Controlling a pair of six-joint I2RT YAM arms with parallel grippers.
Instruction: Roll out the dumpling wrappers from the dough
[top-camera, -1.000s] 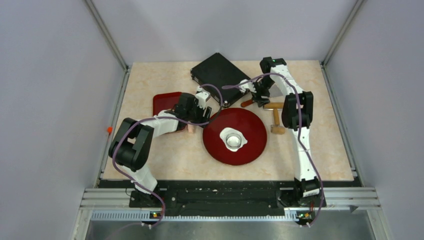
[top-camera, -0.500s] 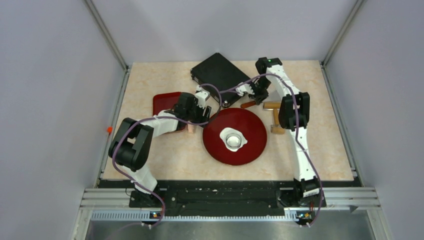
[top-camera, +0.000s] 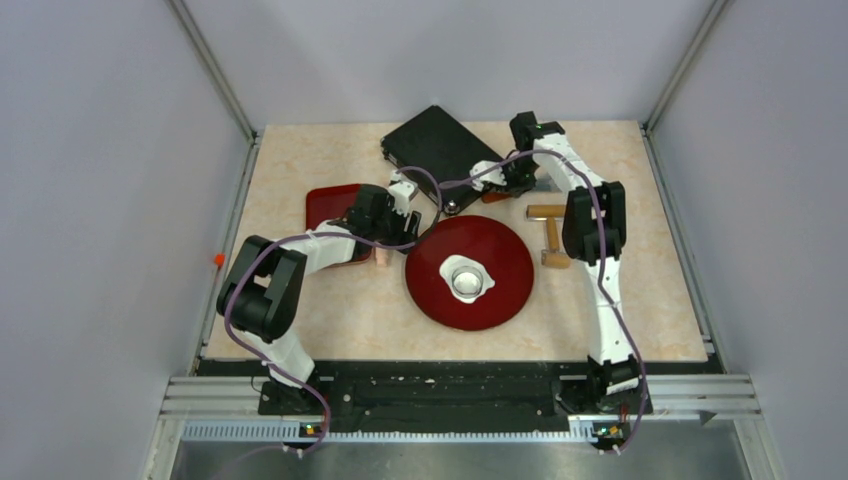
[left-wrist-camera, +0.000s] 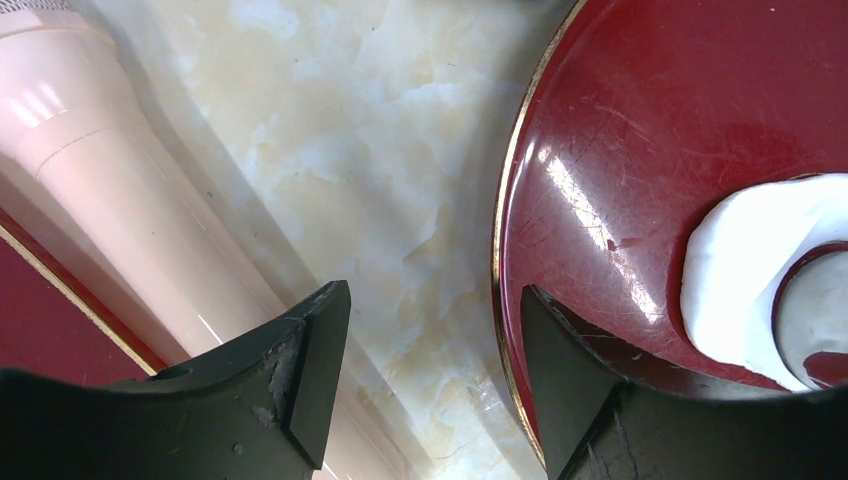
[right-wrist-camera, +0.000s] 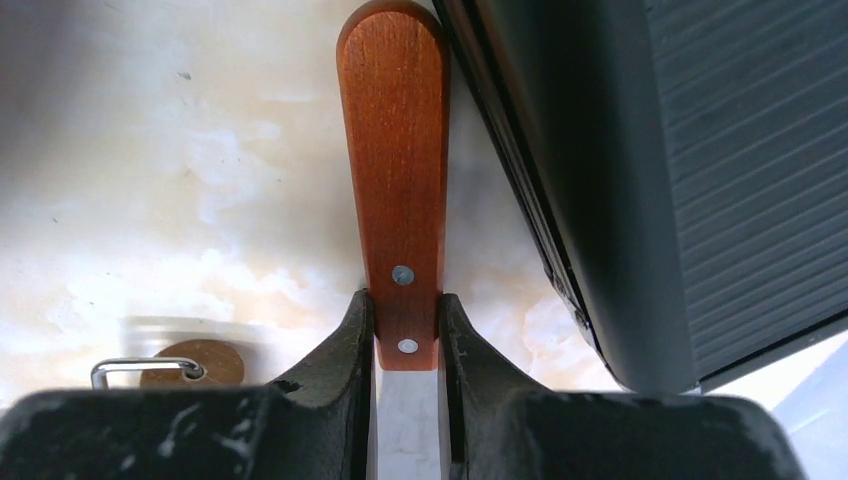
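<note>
A ragged white patch of dough (top-camera: 484, 285) (left-wrist-camera: 735, 265) lies on the round red plate (top-camera: 500, 305) (left-wrist-camera: 640, 120), with a clear ring cutter (top-camera: 464, 276) (left-wrist-camera: 812, 310) standing on it. No dumpling wrappers are in view. My left gripper (top-camera: 402, 238) (left-wrist-camera: 435, 300) hangs open over the table just left of the plate's rim, holding nothing. My right gripper (top-camera: 511, 188) (right-wrist-camera: 405, 320) is shut on the near end of a brown wooden handle (top-camera: 493, 198) (right-wrist-camera: 395, 150) with two rivets, beside the black box; a white blade runs back between the fingers.
A black box (top-camera: 435, 145) (right-wrist-camera: 700, 150) sits at the back. A pink rolling pin (left-wrist-camera: 110, 200) and a small red tray (top-camera: 325, 205) lie left of the plate. A wooden T-shaped roller (top-camera: 550, 235) lies right of it. One end of the wooden roller, with its metal wire frame, rests near my right fingers.
My right gripper has closed on the wooden handle and drawn it a little toward the back beside the black box. The left arm has stayed still.
</note>
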